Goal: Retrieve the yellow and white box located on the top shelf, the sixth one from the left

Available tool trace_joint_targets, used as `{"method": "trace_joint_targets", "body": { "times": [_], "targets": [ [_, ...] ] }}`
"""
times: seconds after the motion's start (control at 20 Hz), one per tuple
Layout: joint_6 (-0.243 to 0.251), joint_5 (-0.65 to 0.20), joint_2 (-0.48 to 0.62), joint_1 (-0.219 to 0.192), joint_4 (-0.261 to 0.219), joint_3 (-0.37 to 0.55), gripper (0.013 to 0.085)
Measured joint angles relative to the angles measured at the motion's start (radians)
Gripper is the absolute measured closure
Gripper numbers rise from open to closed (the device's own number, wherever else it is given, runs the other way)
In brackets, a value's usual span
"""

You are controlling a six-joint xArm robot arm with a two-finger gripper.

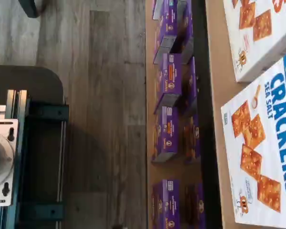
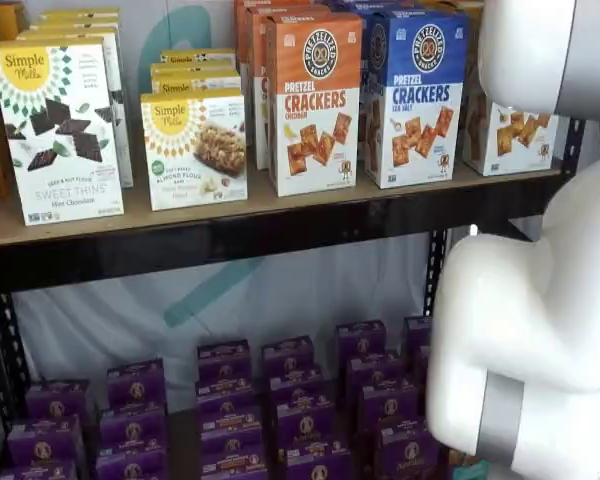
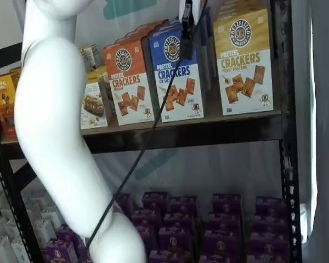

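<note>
The yellow and white box (image 3: 243, 63) stands upright at the right end of the top shelf (image 3: 208, 123), next to the black upright. In a shelf view, only its white lower front with crackers (image 2: 515, 135) shows behind my arm. My gripper (image 3: 186, 38) hangs from the view's top edge with a cable beside it, in front of the blue box and left of the yellow and white box. Its black finger shows side-on and holds nothing. The wrist view does not show the yellow and white box.
A blue Sea Salt box (image 3: 178, 74) and an orange box (image 3: 129, 82) stand left of the target. Simple Mills boxes (image 2: 58, 130) fill the shelf's left. Purple boxes (image 2: 280, 400) crowd the lower shelf. My white arm (image 2: 540, 330) covers the right side.
</note>
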Motion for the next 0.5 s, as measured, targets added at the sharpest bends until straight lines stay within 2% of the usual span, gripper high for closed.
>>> {"method": "trace_joint_targets", "body": {
  "times": [0.1,0.25,0.35,0.5],
  "targets": [
    [0.003,0.003,0.0,0.035,-0.058,-0.007,0.013],
    [0.012,-0.004,-0.009,0.048,-0.068,0.003,0.013],
    [0.018,-0.009,-0.015,0.043,-0.046,0.009,0.013],
    [0.03,-0.037,-0.029,0.015,0.031,0.02,0.013]
  ]
}}
